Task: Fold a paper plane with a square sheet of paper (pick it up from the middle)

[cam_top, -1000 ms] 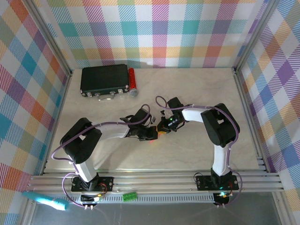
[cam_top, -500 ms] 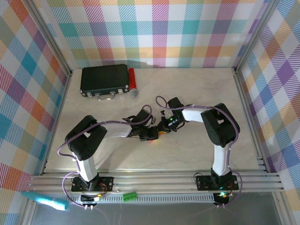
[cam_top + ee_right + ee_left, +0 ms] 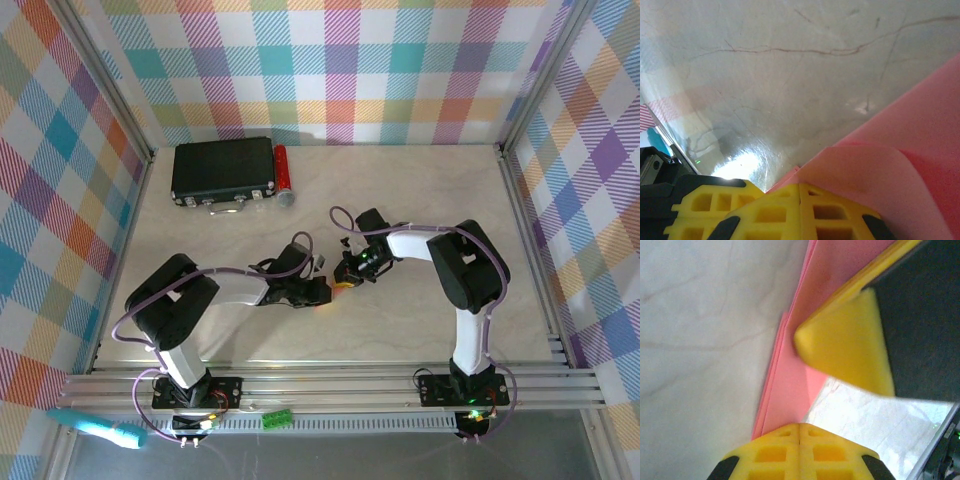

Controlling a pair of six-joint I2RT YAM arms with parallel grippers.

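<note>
Pink paper [image 3: 790, 370], thin and layered, lies flat mid-table [image 3: 765, 75] between 2 arms. The left gripper [image 3: 799, 427] and right gripper [image 3: 800, 189] are both closed, tips at the paper. It looks light, limp and easily torn, best pinched at its middle crease.

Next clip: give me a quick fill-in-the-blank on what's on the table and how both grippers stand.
1. The thin creased paper sheet on the marbled table is coloured ___.
2. The small red cylinder with a grey end lies beside the rectangular box, which is ___.
3. The left gripper and right gripper both have jaws ___.
Missing: pink; black; shut.
</note>
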